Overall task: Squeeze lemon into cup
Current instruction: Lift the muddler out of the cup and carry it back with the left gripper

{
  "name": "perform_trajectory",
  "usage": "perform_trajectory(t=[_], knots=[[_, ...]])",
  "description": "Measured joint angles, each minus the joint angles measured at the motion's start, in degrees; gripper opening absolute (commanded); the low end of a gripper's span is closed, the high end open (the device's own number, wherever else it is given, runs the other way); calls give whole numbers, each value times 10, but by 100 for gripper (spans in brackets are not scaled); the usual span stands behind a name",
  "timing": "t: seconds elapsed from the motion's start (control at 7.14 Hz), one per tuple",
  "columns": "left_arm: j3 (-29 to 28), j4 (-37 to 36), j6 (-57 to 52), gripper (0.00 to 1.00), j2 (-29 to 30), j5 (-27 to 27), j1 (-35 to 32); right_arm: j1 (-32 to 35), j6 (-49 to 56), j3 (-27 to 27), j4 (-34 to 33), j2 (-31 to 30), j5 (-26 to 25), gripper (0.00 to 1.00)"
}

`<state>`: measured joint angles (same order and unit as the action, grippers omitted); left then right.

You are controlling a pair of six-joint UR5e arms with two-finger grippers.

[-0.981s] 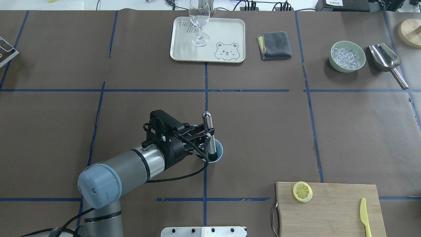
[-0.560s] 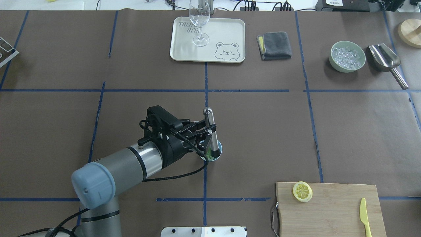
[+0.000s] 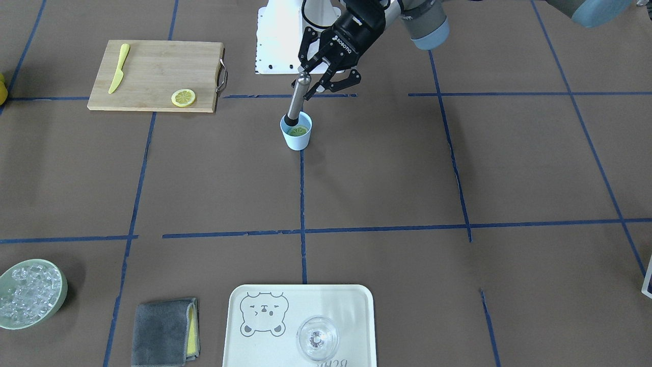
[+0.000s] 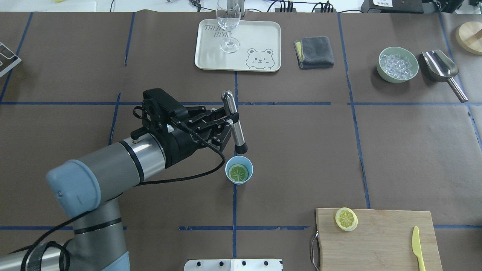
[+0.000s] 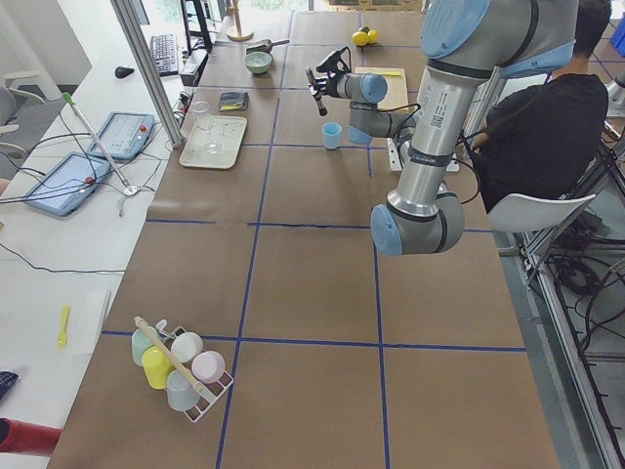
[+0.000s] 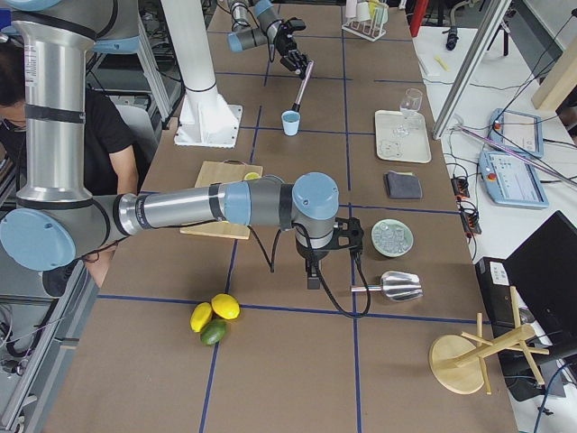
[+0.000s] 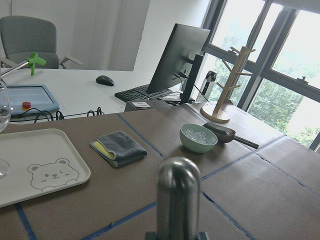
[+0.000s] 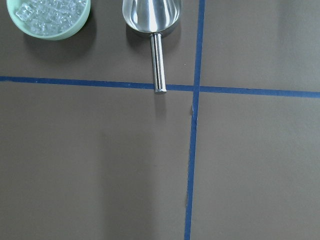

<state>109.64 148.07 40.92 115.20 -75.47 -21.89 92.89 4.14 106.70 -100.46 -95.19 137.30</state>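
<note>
The pale blue cup stands near the table's middle, with a lime slice lying flat inside it. They also show in the front view as cup and slice. My left gripper is shut on a steel muddler, its black tip just above the cup's far rim. A lemon slice lies on the cutting board. My right gripper shows only in the exterior right view, hanging over the table near the scoop. It is open.
A tray with a clear glass stands at the far middle, a grey cloth to its right. A green ice bowl and steel scoop are far right. A yellow knife lies on the board.
My left gripper has lifted the muddler out of the cup and drawn back and away from it. The lime slice in the cup is now uncovered.
</note>
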Motion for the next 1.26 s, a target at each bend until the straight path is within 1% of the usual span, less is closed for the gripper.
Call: perform_trajectory(t=[0.14, 0.56, 0.7, 0.84, 0.98, 1.12, 1.26], knots=[[5, -15, 2, 0, -14, -64, -41, 0, -1, 1, 0, 0, 1, 100], [8, -147, 19, 0, -51, -367, -187, 0, -5, 9, 0, 0, 3, 100], [7, -181, 52, 0, -82, -471, -232, 0, -6, 14, 0, 0, 3, 100], [5, -202, 100, 0, -117, -552, -275, 0, -7, 20, 0, 0, 2, 100], [4, -213, 138, 0, -155, -600, -312, 0, -8, 26, -1, 0, 1, 100], [4, -217, 155, 0, -199, -620, -330, 0, -8, 28, -1, 0, -1, 100], [-2, -226, 161, 0, -234, -627, -336, 0, -8, 28, 0, 0, -1, 100]])
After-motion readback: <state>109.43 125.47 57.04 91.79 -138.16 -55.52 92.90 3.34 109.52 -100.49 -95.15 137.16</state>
